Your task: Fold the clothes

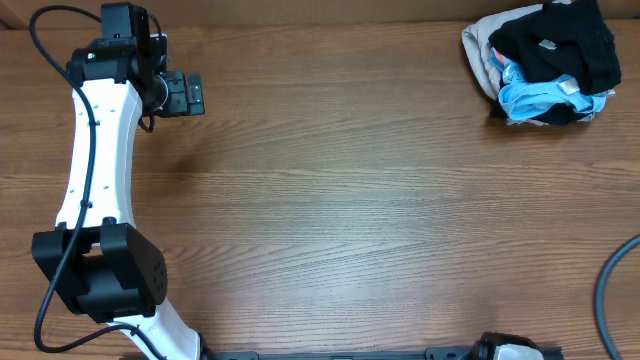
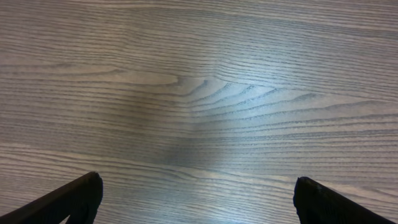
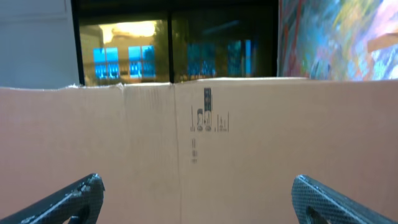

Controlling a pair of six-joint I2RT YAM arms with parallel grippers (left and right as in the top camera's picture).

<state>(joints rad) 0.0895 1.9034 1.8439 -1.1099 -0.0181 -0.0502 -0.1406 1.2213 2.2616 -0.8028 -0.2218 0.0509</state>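
Note:
The black shirt (image 1: 560, 40) lies crumpled on top of a pile at the far right corner of the table in the overhead view. My left gripper (image 1: 185, 94) is at the far left, well away from the pile, and is open and empty; its wrist view (image 2: 196, 193) shows only bare wood between the fingers. My right gripper (image 3: 196, 196) is open and empty, facing a cardboard box wall; in the overhead view only its base shows at the bottom edge.
A light-blue-and-white garment (image 1: 535, 95) and a beige garment (image 1: 482, 45) lie under the black shirt. A cardboard box (image 3: 249, 155) stands in front of the right wrist camera. A black cable (image 1: 610, 290) curves at the right edge.

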